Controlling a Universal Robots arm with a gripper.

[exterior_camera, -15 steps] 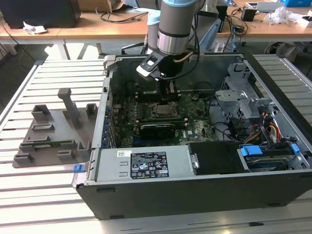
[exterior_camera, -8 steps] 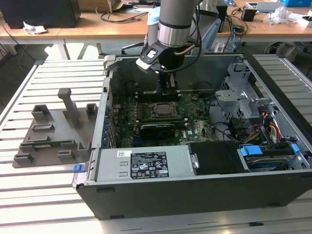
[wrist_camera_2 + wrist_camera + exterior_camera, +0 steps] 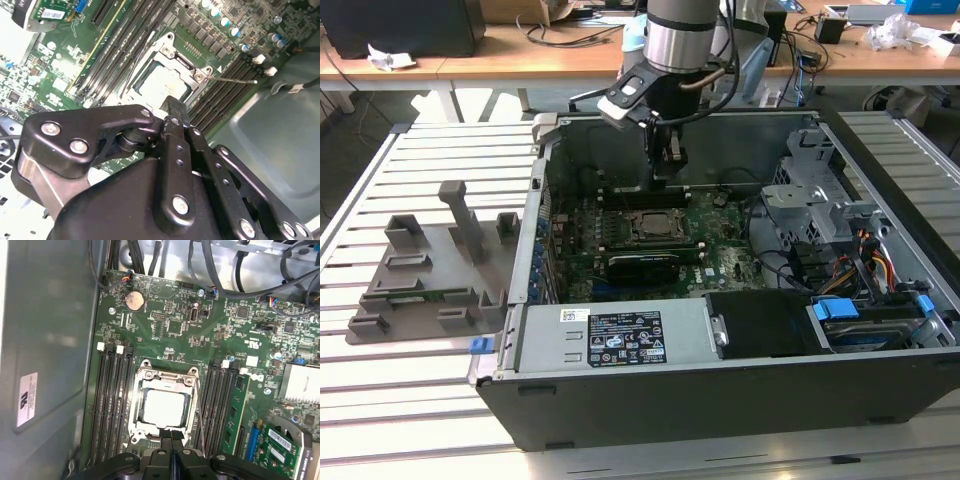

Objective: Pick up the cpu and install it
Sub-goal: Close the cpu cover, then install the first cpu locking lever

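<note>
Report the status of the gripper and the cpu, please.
Gripper shut, empty, poised over the socket frame. Cpu lying flat inside that frame. Nothing between gripper and cpu.

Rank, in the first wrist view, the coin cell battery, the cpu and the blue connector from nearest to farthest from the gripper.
1. cpu, in its socket, just ahead of the gripper.
2. blue connector, off to one side, past the memory slots.
3. coin cell battery, well beyond the socket's far side.
</note>
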